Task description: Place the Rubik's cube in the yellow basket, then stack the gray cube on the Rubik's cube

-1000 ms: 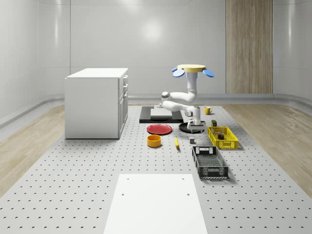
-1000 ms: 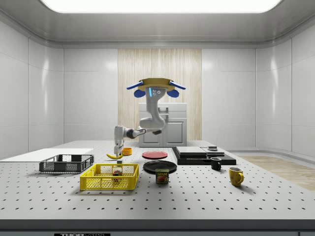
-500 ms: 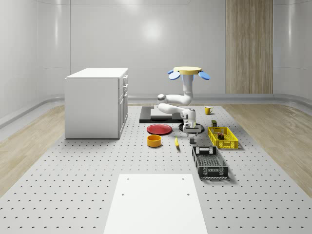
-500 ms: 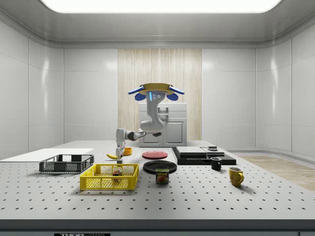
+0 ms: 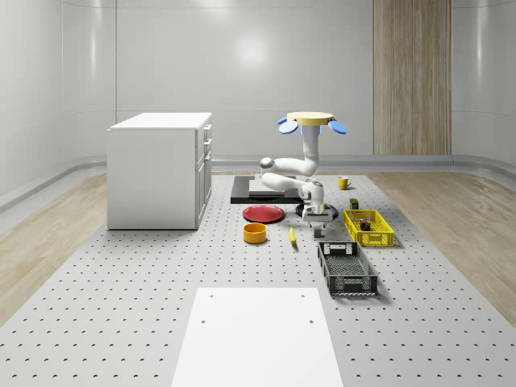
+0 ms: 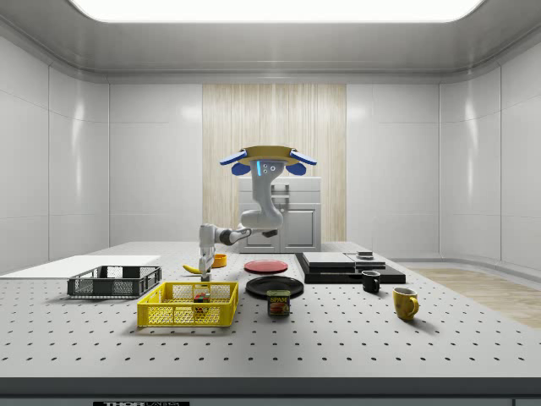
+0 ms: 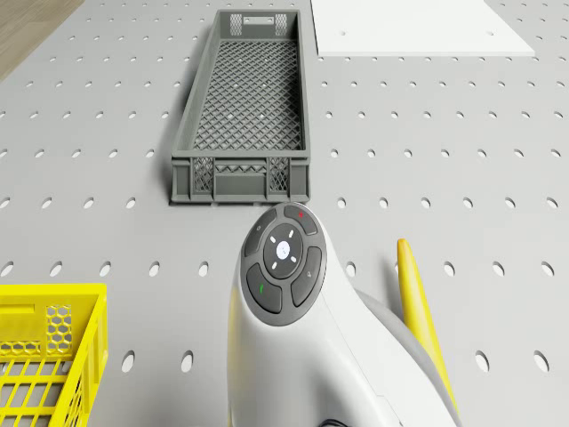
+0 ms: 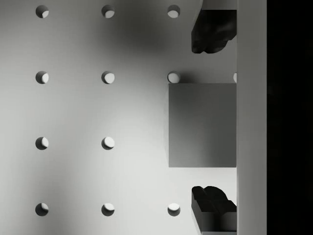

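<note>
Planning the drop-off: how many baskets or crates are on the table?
2: the yellow basket at the whole-scene view's right, and the dark gray crate just in front of it, nearer that camera.

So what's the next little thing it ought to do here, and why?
Probably lower the pincer straight down and close it on the gray cube. In the wrist view the open fingertips sit either side of the cube, and the Rubik's cube already lies in the yellow basket. The drone hovers above the table.

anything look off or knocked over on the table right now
Nothing stands out. The yellow basket and gray crate sit flat, the Rubik's cube rests in the basket, and the gray cube lies square on the table between the open claw's fingers.
</note>
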`<state>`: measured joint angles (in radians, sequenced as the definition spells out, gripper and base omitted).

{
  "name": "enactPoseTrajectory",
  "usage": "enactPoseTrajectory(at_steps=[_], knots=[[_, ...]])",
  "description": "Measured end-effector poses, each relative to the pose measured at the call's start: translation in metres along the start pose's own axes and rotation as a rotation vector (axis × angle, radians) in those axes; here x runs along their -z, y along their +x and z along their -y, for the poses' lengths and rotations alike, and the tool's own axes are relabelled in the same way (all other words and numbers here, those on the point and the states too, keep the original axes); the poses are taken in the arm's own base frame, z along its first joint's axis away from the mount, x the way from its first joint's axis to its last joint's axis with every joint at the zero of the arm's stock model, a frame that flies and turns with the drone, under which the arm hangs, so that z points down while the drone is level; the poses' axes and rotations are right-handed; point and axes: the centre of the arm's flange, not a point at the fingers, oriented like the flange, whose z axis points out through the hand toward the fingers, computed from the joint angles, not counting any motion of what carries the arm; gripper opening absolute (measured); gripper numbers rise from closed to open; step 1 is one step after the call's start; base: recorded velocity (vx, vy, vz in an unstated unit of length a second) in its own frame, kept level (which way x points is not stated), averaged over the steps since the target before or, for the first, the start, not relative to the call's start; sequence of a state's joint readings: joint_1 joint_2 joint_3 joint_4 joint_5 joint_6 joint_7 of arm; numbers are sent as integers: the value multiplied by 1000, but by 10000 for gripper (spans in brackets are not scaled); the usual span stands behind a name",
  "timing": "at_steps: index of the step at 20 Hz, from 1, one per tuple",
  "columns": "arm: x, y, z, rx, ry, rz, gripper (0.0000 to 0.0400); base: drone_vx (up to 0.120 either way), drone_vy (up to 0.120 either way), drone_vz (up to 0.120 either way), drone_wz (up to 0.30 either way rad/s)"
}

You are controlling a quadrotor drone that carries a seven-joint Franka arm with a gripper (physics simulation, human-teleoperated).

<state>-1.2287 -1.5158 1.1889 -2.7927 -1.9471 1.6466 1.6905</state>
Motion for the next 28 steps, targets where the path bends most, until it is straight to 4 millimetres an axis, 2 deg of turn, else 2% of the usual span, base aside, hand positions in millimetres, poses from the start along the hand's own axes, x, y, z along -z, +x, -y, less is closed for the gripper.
enactPoseTrajectory(at_steps=[19, 20, 23, 28], knots=[[-25, 9, 5, 0, 0, 0, 400, 0, 0, 0, 0], [-25, 9, 5, 0, 0, 0, 388, 0, 0, 0, 0], [-26, 10, 4, 0, 0, 0, 315, 0, 0, 0, 0], [-26, 10, 4, 0, 0, 0, 269, 0, 0, 0, 0]])
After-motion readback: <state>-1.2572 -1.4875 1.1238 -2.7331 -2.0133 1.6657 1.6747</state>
